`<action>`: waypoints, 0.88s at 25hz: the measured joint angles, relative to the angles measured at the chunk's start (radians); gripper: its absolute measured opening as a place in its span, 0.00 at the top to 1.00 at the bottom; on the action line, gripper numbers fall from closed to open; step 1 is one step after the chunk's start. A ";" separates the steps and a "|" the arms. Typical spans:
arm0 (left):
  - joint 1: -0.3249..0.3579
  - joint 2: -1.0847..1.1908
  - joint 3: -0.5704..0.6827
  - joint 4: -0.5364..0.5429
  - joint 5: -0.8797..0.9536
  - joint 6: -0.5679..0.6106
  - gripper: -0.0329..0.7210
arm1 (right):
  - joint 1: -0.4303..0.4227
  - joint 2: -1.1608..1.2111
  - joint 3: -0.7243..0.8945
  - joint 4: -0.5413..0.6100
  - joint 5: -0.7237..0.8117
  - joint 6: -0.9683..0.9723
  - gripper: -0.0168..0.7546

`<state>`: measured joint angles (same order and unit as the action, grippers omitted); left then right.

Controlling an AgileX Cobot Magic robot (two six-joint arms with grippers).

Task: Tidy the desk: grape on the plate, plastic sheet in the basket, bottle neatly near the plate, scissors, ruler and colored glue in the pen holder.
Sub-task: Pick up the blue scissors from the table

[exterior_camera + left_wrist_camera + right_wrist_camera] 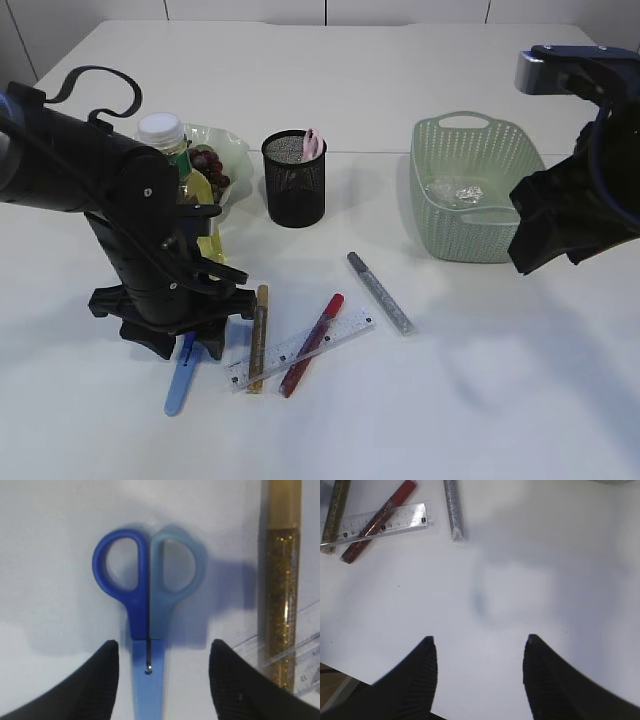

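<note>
Blue scissors (181,378) (147,615) lie flat on the white desk, blades closed. My left gripper (188,345) (162,642) hangs open just above them, one finger on each side of the pivot, touching nothing. To their right a clear ruler (300,347) (375,524) lies over a gold glue tube (258,335) (281,595) and a red one (312,343). A silver glue tube (380,292) lies apart. Grapes (210,168) rest on the pale plate (238,150), and the white-capped bottle (172,145) stands beside it. My right gripper (540,255) (479,639) is open over bare desk.
A black mesh pen holder (294,180) with a pink item (312,143) in it stands mid-desk. The green basket (425,170) at the right holds the crumpled plastic sheet (455,190). My left arm partly hides the bottle.
</note>
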<state>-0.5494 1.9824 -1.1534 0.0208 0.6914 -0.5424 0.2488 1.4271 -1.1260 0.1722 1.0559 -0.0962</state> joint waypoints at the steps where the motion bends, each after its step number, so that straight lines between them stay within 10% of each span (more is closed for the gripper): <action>1: 0.000 0.000 0.000 0.000 0.000 0.000 0.40 | 0.000 0.000 0.000 0.000 0.000 0.000 0.41; 22: 0.000 0.017 -0.002 0.008 -0.026 -0.002 0.40 | 0.000 0.000 0.000 0.000 0.000 0.000 0.41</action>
<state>-0.5494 1.9999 -1.1557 0.0291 0.6658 -0.5441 0.2488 1.4271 -1.1260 0.1722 1.0555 -0.0962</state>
